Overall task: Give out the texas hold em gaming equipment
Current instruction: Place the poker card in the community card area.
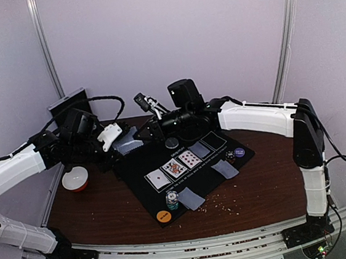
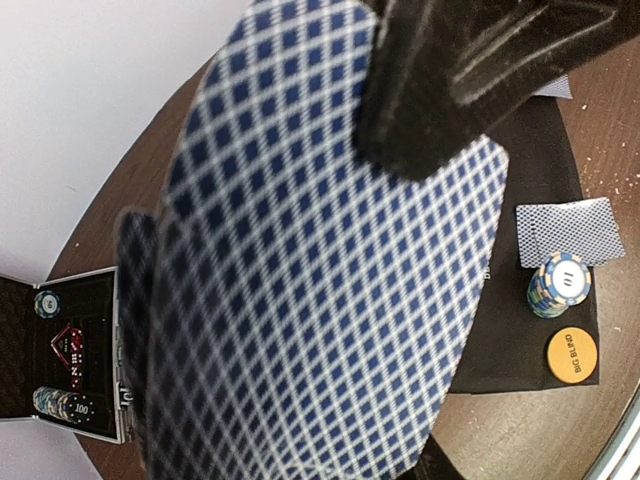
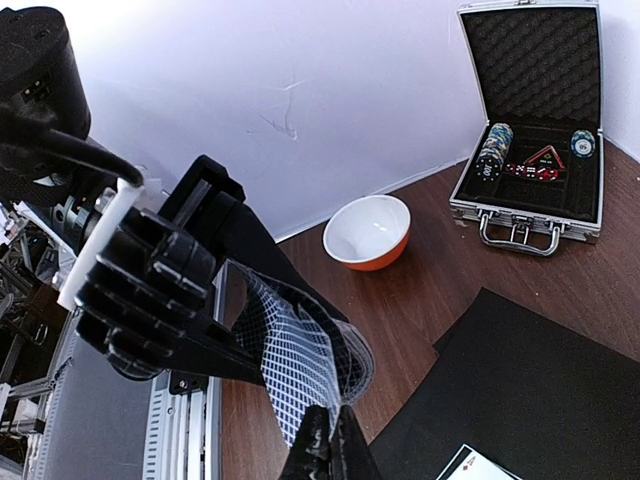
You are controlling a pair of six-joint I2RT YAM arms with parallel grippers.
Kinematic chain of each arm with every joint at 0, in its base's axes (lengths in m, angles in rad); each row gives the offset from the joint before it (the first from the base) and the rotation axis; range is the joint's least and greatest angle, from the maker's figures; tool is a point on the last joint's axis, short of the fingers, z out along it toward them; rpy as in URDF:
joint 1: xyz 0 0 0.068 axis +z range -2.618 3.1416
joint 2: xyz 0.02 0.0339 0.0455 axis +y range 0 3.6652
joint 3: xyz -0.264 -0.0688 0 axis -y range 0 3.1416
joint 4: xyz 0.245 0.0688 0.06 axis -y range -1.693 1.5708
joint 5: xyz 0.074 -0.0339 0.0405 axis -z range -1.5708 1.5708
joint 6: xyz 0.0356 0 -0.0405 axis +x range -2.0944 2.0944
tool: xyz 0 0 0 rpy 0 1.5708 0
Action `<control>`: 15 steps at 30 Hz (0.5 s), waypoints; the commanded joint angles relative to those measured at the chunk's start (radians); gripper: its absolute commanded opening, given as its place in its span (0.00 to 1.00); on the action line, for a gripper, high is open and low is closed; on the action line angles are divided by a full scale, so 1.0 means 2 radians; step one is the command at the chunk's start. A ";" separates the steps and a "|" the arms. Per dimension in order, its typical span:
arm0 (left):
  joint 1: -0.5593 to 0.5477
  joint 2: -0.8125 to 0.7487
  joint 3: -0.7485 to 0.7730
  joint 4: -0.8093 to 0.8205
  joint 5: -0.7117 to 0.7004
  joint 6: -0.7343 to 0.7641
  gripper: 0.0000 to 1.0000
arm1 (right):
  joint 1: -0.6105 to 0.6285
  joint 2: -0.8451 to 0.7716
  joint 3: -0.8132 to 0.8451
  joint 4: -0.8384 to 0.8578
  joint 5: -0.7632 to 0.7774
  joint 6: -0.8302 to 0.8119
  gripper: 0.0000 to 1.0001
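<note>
Above the far left corner of the black mat [image 1: 138, 176], a deck of playing cards [image 2: 320, 280] with blue-checked backs is held clear of the tabletop [image 1: 266, 188] by the left end effector [image 3: 290, 345]. Its black fingers are closed partway, clamped on the deck from both faces. The right end effector [image 3: 328, 450] is brought to the same spot off that corner. Its fingers are pressed fully together on the deck's edge, and how many cards are caught between them cannot be told.

Across the mat's middle a row is laid out: three face-up cards [image 1: 174, 168] and one face-down card [image 1: 207, 145]. At the mat's near edge a face-down pair [image 1: 191, 197] is placed just beside a chip stack [image 1: 172, 199], with an orange disc [image 1: 163, 216] at the mat's near corner. Toward the mat's right side a second face-down pair [image 1: 225, 168] is seen, with another chip stack [image 1: 230, 155] and a purple disc [image 1: 240, 152] just beyond it.

Off the mat's left edge a red-and-white bowl [image 1: 76, 178] is set on the bare wood. Farther out past the mat's far left corner, an open silver case [image 3: 535, 130] is seen with chips and dice inside.
</note>
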 commanded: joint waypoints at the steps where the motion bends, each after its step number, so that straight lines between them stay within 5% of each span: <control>1: -0.003 0.005 0.013 0.016 -0.034 -0.022 0.37 | -0.013 -0.038 -0.006 -0.013 0.008 0.003 0.00; 10: -0.001 0.020 0.012 0.033 -0.053 -0.054 0.36 | -0.068 -0.108 -0.096 0.094 0.017 0.123 0.00; 15: -0.001 0.028 0.001 0.043 -0.061 -0.080 0.36 | -0.130 -0.165 -0.199 0.125 0.166 0.220 0.00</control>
